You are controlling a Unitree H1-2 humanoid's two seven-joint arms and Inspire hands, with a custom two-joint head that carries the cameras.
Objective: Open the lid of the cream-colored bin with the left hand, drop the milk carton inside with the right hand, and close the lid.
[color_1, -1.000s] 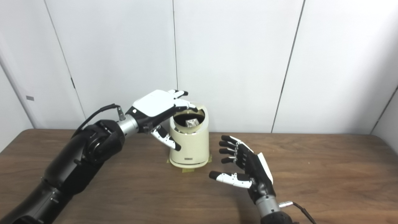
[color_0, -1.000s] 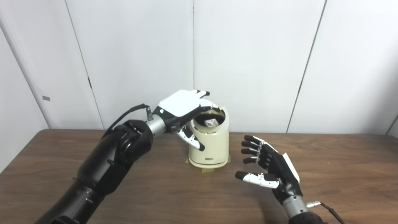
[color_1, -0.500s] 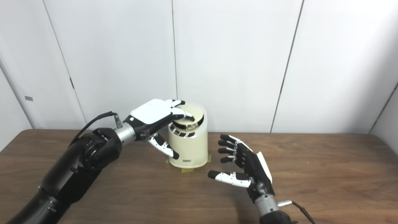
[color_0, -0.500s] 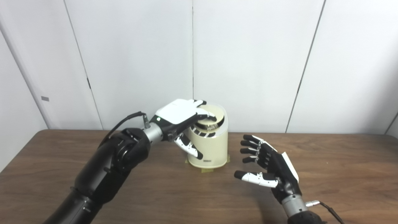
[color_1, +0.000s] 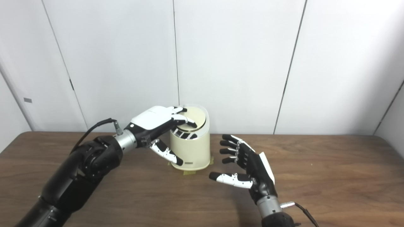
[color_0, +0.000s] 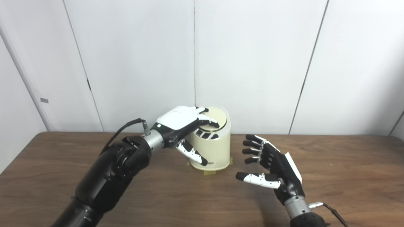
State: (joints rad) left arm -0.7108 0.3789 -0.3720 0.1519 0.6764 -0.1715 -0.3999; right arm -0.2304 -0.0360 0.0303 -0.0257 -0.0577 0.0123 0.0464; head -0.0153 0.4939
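Bin (color_0: 214,151) stands on table (color_0: 347,176) at centre. Left hand (color_0: 181,119) rests on lid (color_0: 216,118), at bin's 10 o'clock. Right hand (color_0: 273,167) hovers at bin's 4 o'clock, apart.

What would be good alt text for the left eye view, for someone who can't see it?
The robot's left hand rests its fingers on the lowered lid of a cream-colored bin standing on a dark wooden table. The right hand hovers open and empty just right of the bin, over the table, with plain white wall panels behind.
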